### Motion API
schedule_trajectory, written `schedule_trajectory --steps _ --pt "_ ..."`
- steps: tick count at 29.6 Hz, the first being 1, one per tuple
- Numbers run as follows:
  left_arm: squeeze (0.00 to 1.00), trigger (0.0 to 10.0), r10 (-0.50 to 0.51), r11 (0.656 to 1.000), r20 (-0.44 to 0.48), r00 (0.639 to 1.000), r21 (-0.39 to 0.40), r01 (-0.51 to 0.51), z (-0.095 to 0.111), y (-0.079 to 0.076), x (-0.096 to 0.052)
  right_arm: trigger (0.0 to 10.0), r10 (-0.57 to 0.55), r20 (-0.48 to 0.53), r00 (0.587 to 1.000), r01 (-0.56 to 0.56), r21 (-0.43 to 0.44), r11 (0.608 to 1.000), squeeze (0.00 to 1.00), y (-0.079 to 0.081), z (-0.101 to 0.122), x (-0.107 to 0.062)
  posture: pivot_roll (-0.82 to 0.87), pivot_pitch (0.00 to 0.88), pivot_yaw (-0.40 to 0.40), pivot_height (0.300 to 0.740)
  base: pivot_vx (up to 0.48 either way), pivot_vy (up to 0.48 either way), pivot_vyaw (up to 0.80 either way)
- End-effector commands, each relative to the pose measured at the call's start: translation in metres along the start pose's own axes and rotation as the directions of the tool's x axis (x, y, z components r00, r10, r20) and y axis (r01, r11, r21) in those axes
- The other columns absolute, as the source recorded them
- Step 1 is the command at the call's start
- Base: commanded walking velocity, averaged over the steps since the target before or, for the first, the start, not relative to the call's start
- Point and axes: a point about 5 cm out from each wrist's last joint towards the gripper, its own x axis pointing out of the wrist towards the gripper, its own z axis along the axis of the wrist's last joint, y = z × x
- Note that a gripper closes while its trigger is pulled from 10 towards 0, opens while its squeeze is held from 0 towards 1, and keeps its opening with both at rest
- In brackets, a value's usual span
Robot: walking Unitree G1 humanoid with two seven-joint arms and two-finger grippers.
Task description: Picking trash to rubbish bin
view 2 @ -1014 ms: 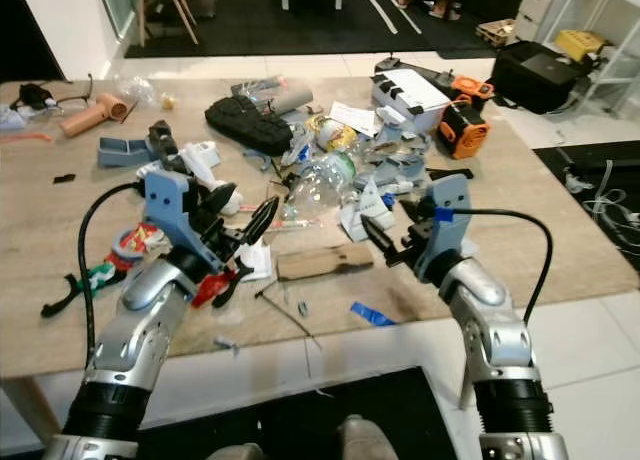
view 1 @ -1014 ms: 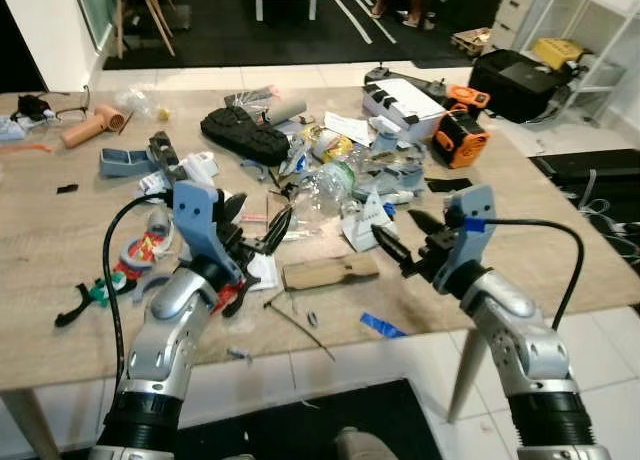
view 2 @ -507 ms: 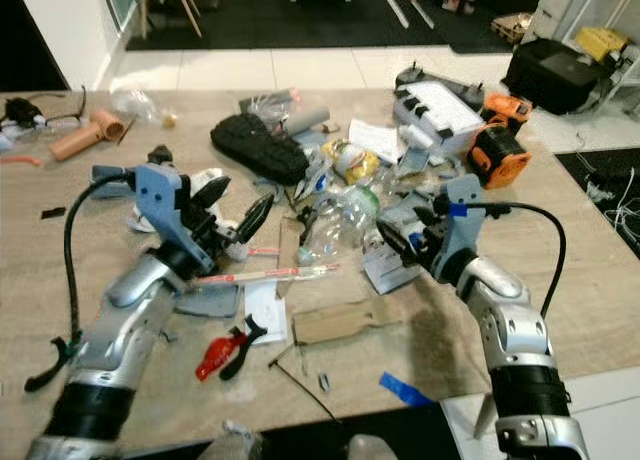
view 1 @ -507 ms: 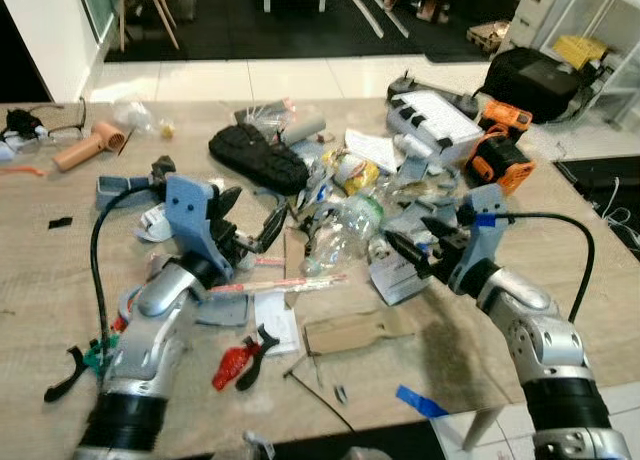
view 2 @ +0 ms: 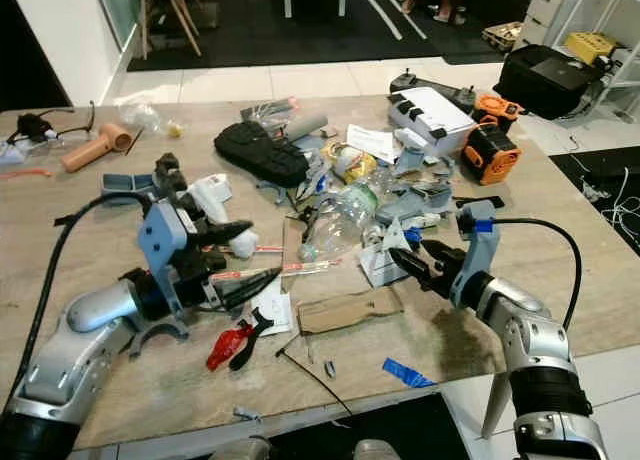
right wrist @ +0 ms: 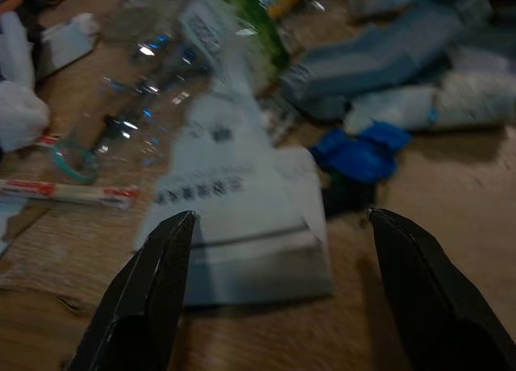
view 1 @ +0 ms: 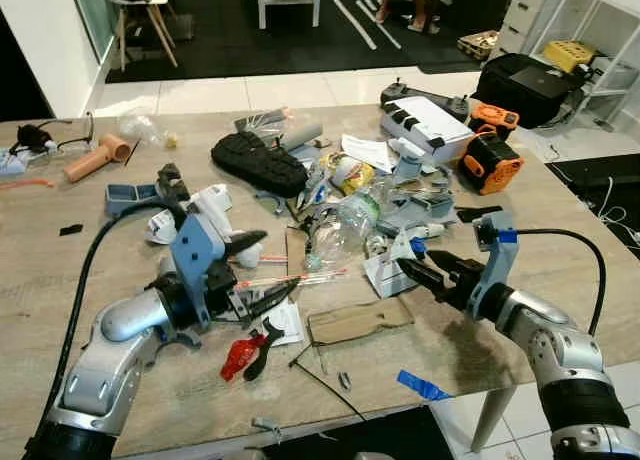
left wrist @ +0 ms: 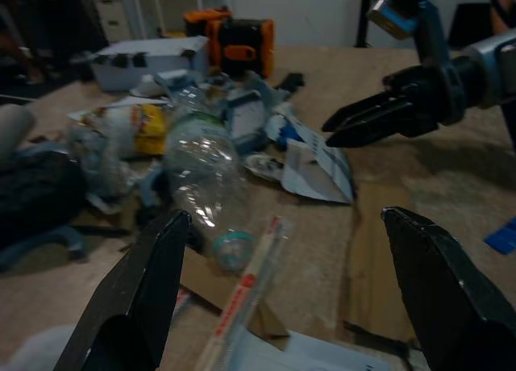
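**Both grippers poised over cluttered counter; nothing grasped yet**

At lower left of the head view, the left gripper hovers with fingers spread, above a long wrapped stick and sheets of paper. Red pliers lie just below it. At frame centre, a clear plastic bottle lies on its side amid mixed trash on the counter; a cardboard strip sits beneath it. At centre right, the right gripper is spread too, its tips just beside a white carton. No rubbish bin can be seen.

Risks, as judged: the flat carton may slide instead of lifting; a closing gripper could catch neighbouring litter; tools among the trash might be picked by mistake.
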Motion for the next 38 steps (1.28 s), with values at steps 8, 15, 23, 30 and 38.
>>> schedule_trajectory --steps 8,15,23,30,38 --pt "0.0 10.0 -0.054 0.999 -0.047 0.997 0.007 0.054 -0.003 -0.004 -0.004 10.0 0.024 0.036 0.999 -0.025 0.043 0.999 0.0 0.0 -0.005 0.004 -0.07 0.0 -0.01 0.74 0.0 0.0 0.0" --pt "0.0 10.0 -0.056 0.998 -0.055 0.997 0.003 0.056 -0.006 -0.005 -0.005 0.0 0.126 0.085 0.988 -0.13 0.054 0.99 0.0 0.011 -0.01 0.009 -0.07 0.0 -0.009 0.74 0.0 0.0 0.0" --pt "0.0 10.0 -0.052 0.999 -0.057 0.997 0.002 0.052 -0.007 -0.004 -0.006 0.0 0.151 0.103 0.983 -0.158 0.059 0.986 0.0 0.014 -0.008 0.011 -0.07 0.0 -0.008 0.74 0.0 0.0 0.0" --pt "0.0 10.0 -0.046 0.999 -0.057 0.997 0.003 0.046 -0.009 -0.003 -0.006 0.0 0.211 0.117 0.97 -0.22 0.066 0.973 0.0 0.017 -0.007 0.008 -0.07 0.0 -0.007 0.74 0.0 0.0 0.0" --pt "0.0 10.0 -0.024 1.0 -0.053 0.998 0.009 0.025 -0.012 -0.001 -0.004 1.9 0.206 0.15 0.967 -0.215 0.048 0.975 0.0 0.016 0.002 0.006 -0.07 0.0 -0.008 0.74 0.0 0.0 0.0"
